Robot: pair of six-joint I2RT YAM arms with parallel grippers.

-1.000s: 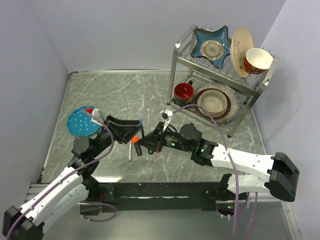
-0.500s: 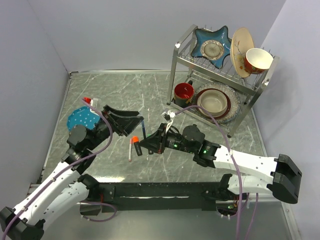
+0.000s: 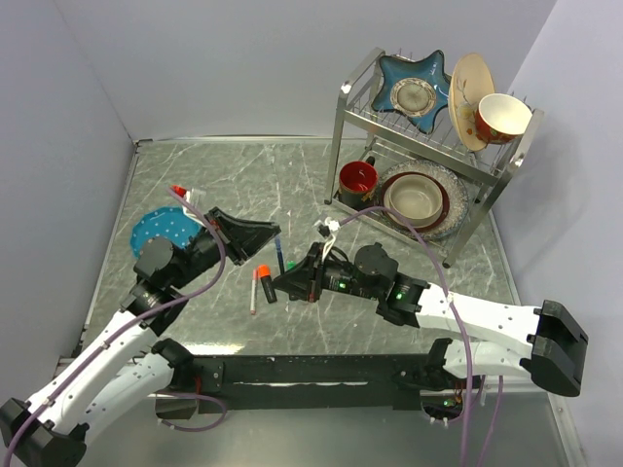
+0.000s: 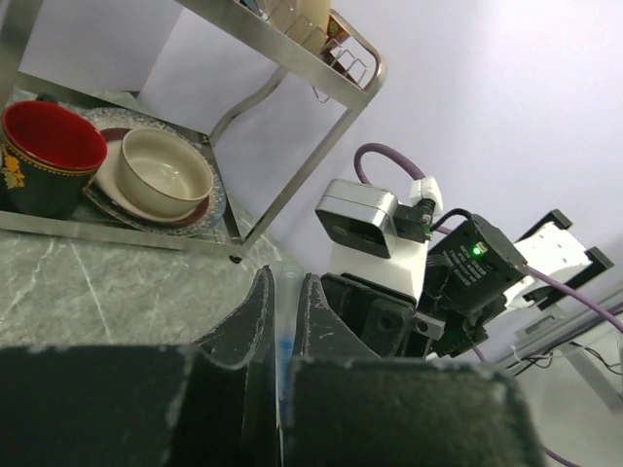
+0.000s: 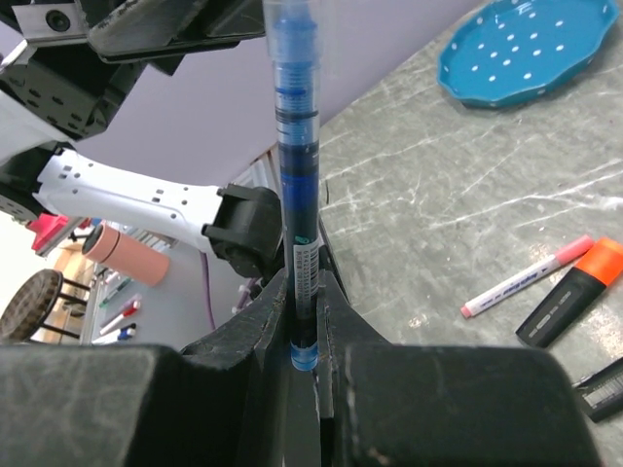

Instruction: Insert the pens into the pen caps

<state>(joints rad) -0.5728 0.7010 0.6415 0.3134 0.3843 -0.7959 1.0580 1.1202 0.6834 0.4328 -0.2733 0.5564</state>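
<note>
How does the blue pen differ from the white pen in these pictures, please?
The blue pen is held off the table, clamped in the right claw; the white pen lies flat on it, untouched. The blue pen's barrel is see-through blue; the white pen is opaque white with a pink end. Both are thin.

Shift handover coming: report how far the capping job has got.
Done: no finished capping shows. In hand: right tool clamps the blue pen upright; left tool is shut on its top end. Remaining: orange marker and white pen lie on the table.
</note>
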